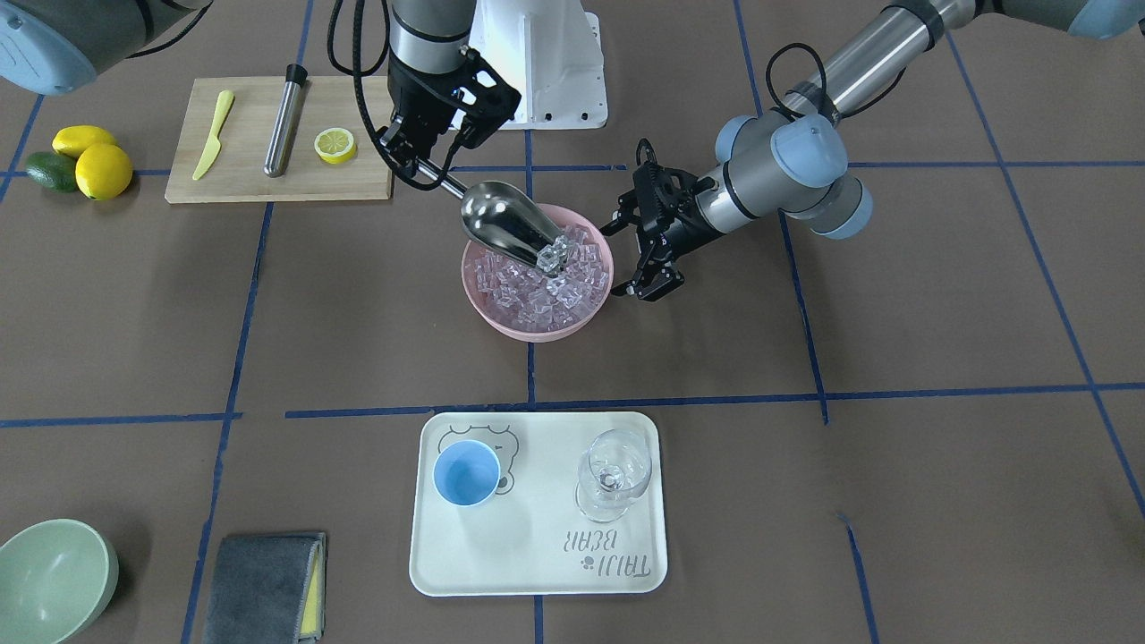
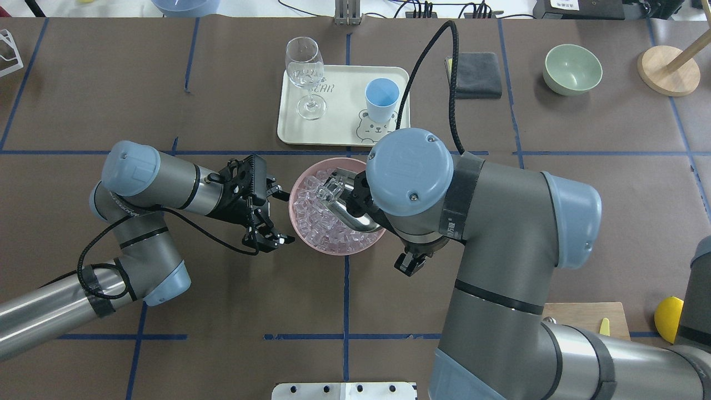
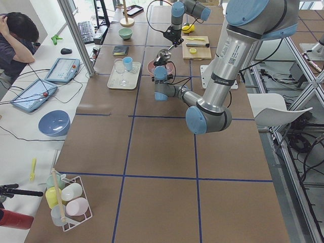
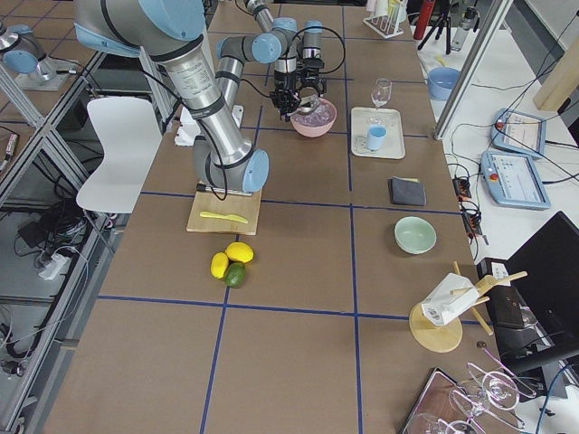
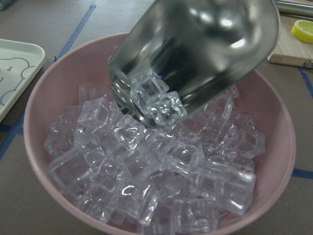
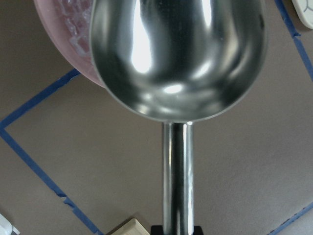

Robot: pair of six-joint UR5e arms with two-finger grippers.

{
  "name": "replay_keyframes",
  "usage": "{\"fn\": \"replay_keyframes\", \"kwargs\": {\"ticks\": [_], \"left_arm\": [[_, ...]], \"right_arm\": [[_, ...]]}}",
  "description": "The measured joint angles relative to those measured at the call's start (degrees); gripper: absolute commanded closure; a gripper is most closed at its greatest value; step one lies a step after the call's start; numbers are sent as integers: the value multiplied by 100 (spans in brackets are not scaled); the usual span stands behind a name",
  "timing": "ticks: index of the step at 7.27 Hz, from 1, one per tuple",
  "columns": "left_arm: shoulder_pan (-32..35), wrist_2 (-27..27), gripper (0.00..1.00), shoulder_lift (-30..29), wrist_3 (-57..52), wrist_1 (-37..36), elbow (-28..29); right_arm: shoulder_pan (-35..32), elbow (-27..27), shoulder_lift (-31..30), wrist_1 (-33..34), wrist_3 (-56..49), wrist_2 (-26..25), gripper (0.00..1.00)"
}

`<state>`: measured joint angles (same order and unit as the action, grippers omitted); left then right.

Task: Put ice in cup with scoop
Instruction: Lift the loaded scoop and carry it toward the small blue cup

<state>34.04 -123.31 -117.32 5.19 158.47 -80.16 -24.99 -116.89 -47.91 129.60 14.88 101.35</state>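
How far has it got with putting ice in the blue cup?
Early. Done: the right hand grips the scoop. Underway: the scoop is dipped into the pink bowl of ice, a couple of cubes at its mouth; the left hand sits open beside the pink bowl. Left: carrying it to the empty-looking cup on the tray and tipping.

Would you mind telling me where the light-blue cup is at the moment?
In the front-facing view, the cup stands on the left half of the white tray, with the wine glass to its right.
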Motion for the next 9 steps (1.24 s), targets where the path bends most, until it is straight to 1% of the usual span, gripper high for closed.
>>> {"fn": "replay_keyframes", "kwargs": {"ticks": [2, 5, 7, 9], "left_arm": [[5, 0, 0, 6, 0, 0, 0], [6, 0, 0, 7, 5, -8, 0], [12, 0, 0, 13, 10, -9, 5], [15, 0, 0, 12, 16, -9, 8]], "right_arm": [[-242, -305, -30, -27, 141, 320, 100], [-1037, -412, -46, -1, 747, 1352, 100], [-1422, -273, -59, 124, 1227, 1661, 100], [-1677, 101, -40, 162, 1434, 1707, 100]]}}
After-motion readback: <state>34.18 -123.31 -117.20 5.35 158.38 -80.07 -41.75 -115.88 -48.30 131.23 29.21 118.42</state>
